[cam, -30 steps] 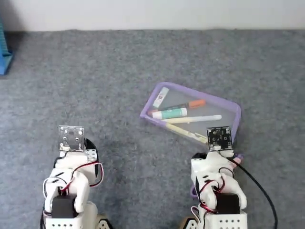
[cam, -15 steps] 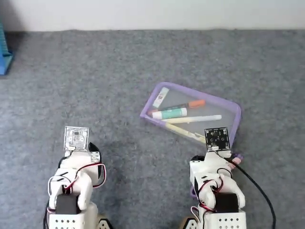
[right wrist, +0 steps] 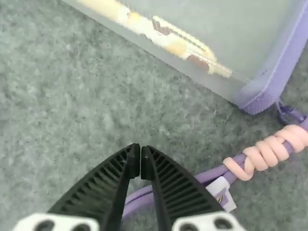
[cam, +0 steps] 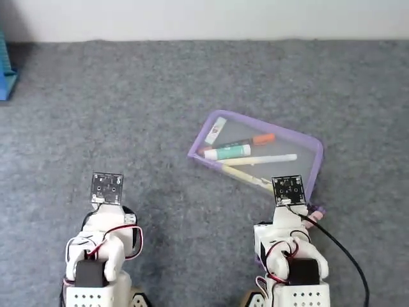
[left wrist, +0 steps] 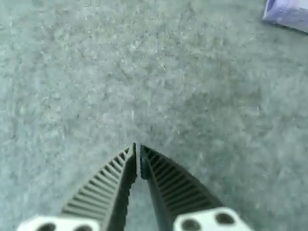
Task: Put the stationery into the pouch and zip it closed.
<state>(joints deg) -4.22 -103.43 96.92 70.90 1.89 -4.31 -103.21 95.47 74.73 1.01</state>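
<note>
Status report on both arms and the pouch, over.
Left gripper shut, empty. Right gripper shut, empty. Stationery inside pouch, looks zipped. Pink strap lies by right gripper.

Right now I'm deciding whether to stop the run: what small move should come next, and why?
Probably just park both arms. The left gripper and right gripper are shut and empty, the stationery lies inside the pouch, and the pink pull sits at its corner, so it looks zipped.

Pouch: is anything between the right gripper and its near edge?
Nothing visible: only bare carpet separates the right gripper from the pouch. Its pink strap lies off to one side.
</note>
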